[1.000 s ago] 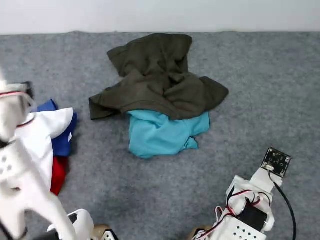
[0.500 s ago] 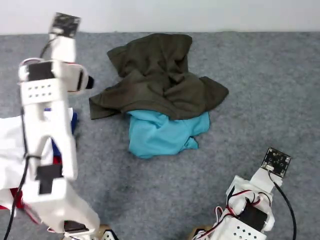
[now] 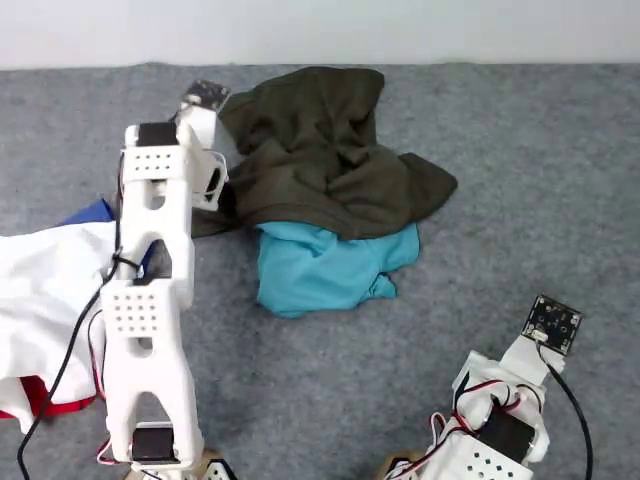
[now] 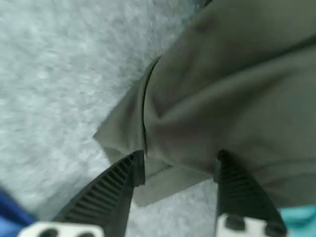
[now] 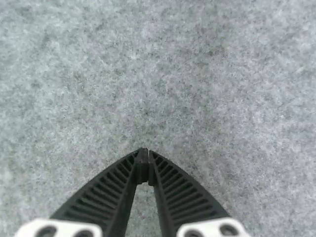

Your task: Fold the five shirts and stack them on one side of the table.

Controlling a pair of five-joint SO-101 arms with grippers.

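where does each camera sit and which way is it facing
High view: fixed overhead, looking down on the grey mat, olive shirt, teal shirt, left arm and right arm.
Left wrist view: on the left arm, looking down past its open left gripper at the olive shirt's edge.
Right wrist view: on the right arm, looking down past its shut right gripper at the mat.
Shared: the olive shirt, in high and left wrist views.

Far shirt [image 3: 320, 150] overlapping near shirt [image 3: 318, 268]

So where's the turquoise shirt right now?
In the high view the turquoise shirt lies in the middle of the grey table, its far edge under the dark olive shirt.
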